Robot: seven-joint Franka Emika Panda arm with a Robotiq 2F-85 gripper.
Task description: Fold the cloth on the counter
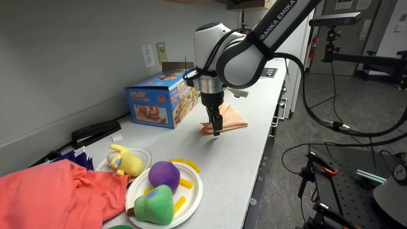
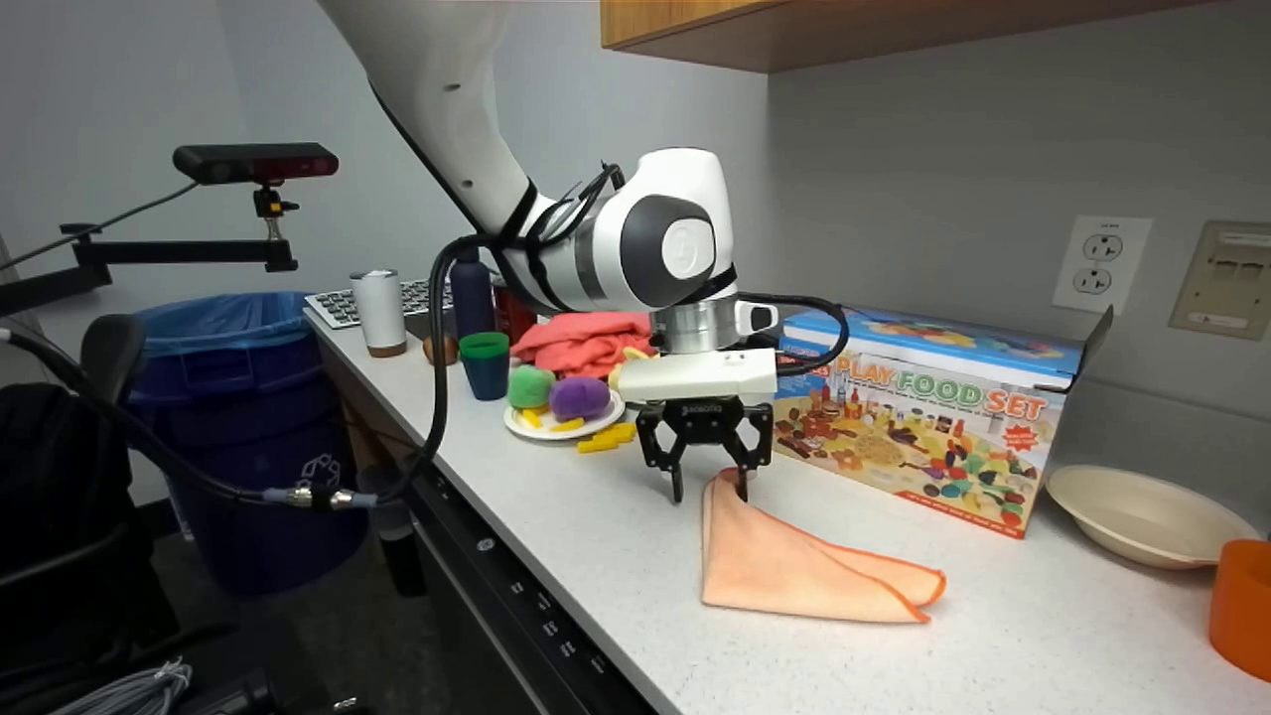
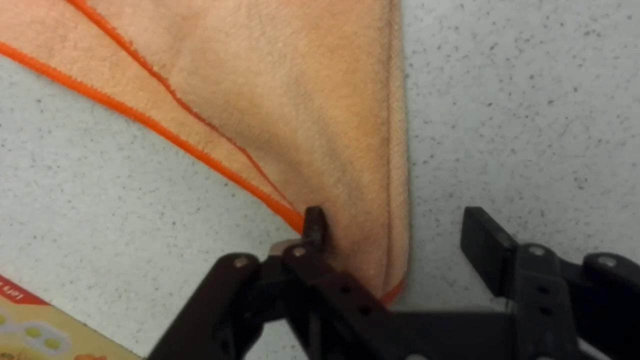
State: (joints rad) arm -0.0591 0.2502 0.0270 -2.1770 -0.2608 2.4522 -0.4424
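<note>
A peach cloth with orange edging lies folded into a rough triangle on the speckled white counter. The cloth shows in both exterior views and fills the upper left of the wrist view. My gripper points down at the cloth's narrow corner. In the wrist view the gripper is open. One finger is over the cloth near its orange edge and the other is over bare counter beside the folded edge. Whether the first finger touches the cloth cannot be told. The cloth's tip is partly hidden behind the gripper.
A blue play food box stands by the wall near the gripper. A plate holds plush toys and yellow sticks, beside a red cloth. A beige bowl and an orange cup stand past the box. The counter's front edge drops to the floor.
</note>
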